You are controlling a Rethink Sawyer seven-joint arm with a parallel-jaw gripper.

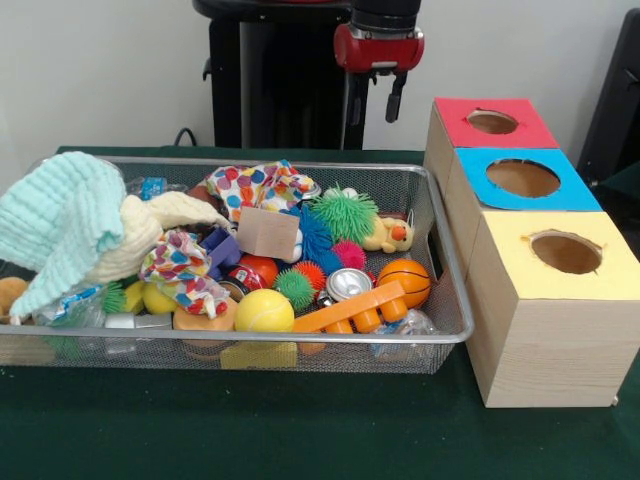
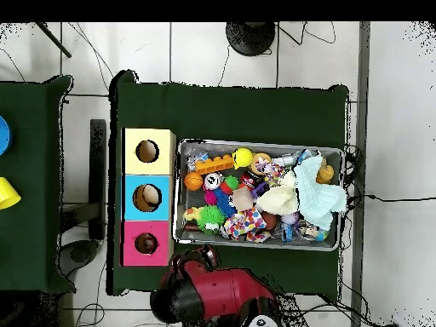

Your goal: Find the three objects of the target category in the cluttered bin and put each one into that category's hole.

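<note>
While the arm hangs back above the far rim, everything the task wants lies nearer the camera and lower, in the wire bin (image 1: 452, 300).

Nearest in the front view are a yellow ball (image 1: 264, 311) and a long orange block (image 1: 352, 307) lying crosswise against the near wall, its long axis running left to right. Just behind them sit a small basketball (image 1: 404, 281), a silver can (image 1: 348, 283) and several spiky balls, red (image 1: 311, 273), pink (image 1: 349, 253) and a large green one (image 1: 344, 214). A mint towel (image 1: 62, 222) and a spotted cloth (image 1: 258, 186) cover much of the left half, so more may be hidden beneath.

Right of the bin stand three boxes, each with a round hole on top: the yellow box (image 1: 520, 262) nearest, the blue box (image 1: 480, 186) behind it, the red box (image 1: 455, 122) farthest.

Farthest of all, the gripper (image 1: 373, 100) hovers over the bin's far right corner, close to the red box, its two fingers hanging apart and holding nothing. Which category is wanted cannot be told; if it is the spiky balls, they lie near and slightly left of the gripper, so it must come forward and down.
</note>
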